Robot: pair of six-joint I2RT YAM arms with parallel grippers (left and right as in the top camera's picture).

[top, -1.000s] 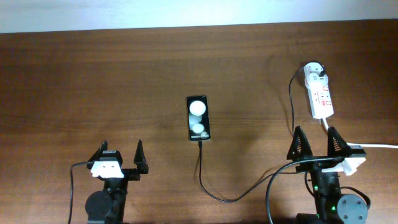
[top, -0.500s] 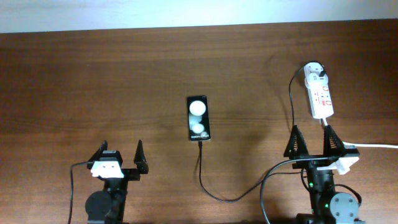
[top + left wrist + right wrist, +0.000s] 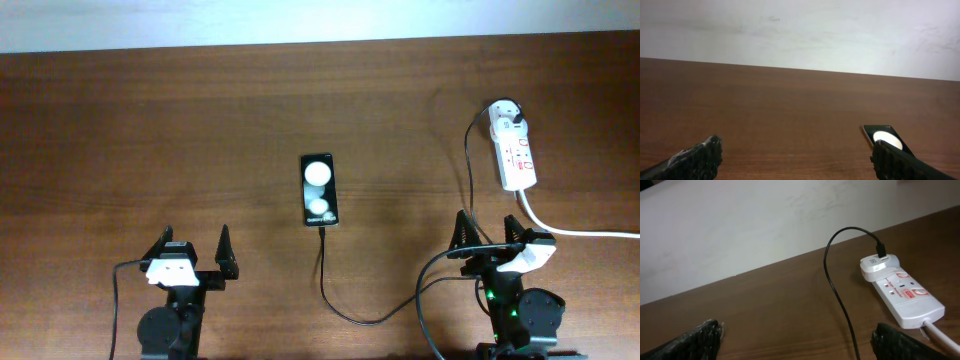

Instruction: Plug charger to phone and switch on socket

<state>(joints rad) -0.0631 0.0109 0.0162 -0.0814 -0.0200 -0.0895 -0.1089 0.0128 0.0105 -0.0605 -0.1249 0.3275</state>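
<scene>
The black phone (image 3: 319,190) lies flat mid-table with two white spots on its face; a part of it shows in the left wrist view (image 3: 883,137). The thin black charger cable (image 3: 330,290) runs from the phone's near end, loops toward the front and goes up to the white adapter (image 3: 507,118) on the white socket strip (image 3: 518,158). The right wrist view shows the cable (image 3: 837,295), adapter (image 3: 878,266) and strip (image 3: 907,297). My left gripper (image 3: 192,252) is open and empty at front left. My right gripper (image 3: 489,232) is open and empty, below the strip.
The strip's thick white cord (image 3: 570,229) runs off the right edge, close to my right gripper. A white wall (image 3: 300,20) borders the table's far side. The robots' own black cables hang at the front by each arm base.
My right gripper has pulled back toward the front edge and shifted left, away from the socket strip. The left arm, phone and cable have not moved.
</scene>
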